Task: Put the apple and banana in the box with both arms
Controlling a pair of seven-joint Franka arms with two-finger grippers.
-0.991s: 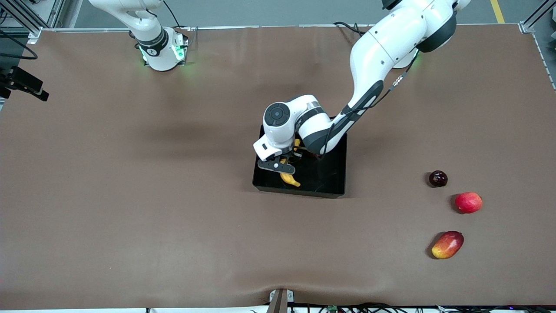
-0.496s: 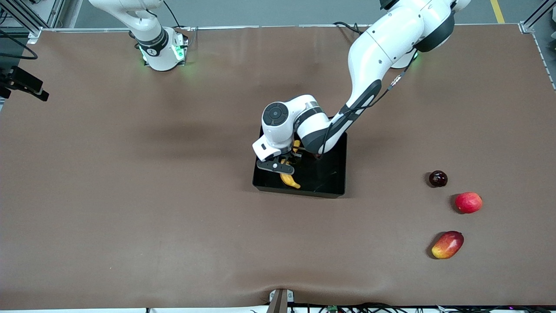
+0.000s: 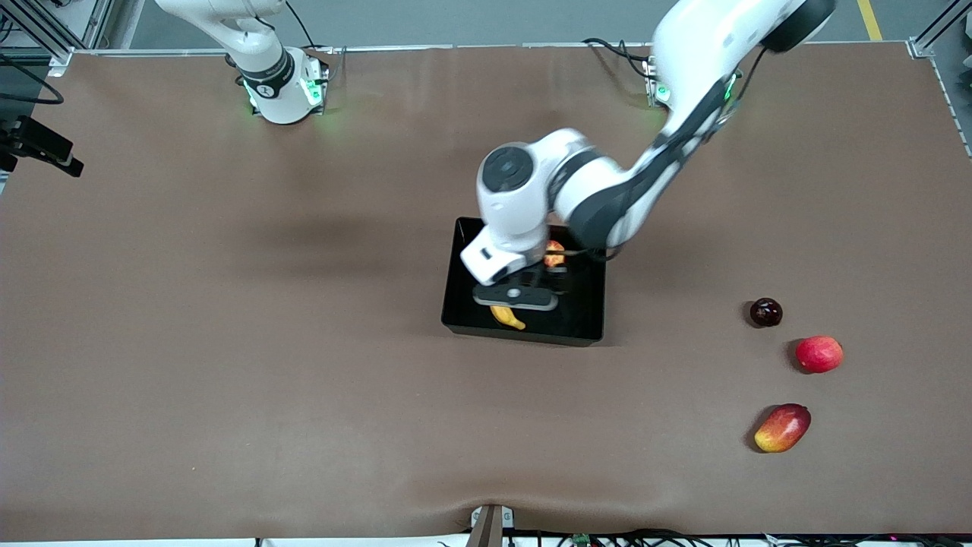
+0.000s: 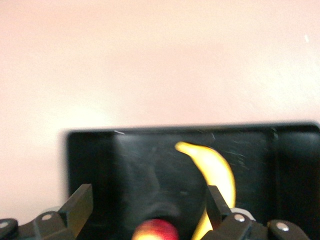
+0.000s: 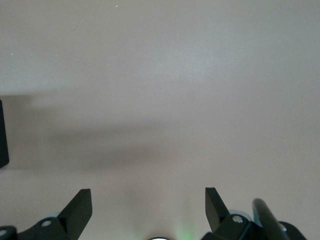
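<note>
— Brown cloth covers the whole table [image 3: 228,365]; what are the grippers doing above it?

— The left gripper [image 4: 147,212] hangs over the box [image 3: 588,319], its fingers [image 4: 80,206] spread wide with nothing between them. The wrist view shows the box floor through the gap.

— And the right gripper [image 5: 147,205]?

— It is spread wide too and holds nothing; only bare cloth lies under it. The right arm [image 3: 258,53] waits by its base, at its own end of the table.

— Where is the banana [image 3: 507,317]?

— It lies in the box, under the left gripper, with one tip toward the box wall nearest the front camera. In the left wrist view the banana [image 4: 214,175] curves along the black floor.

— And the apple [image 3: 554,254]?

— It is also in the box, farther from the front camera than the banana, and partly hidden by the left arm [image 3: 607,190].

— What else sits on the cloth?

— Toward the left arm's end, well apart from the box, are three fruits: a dark round fruit [image 3: 765,312], a pinkish-red round fruit [image 3: 819,354] and, nearest the front camera, a red-and-yellow mango [image 3: 783,428].
</note>
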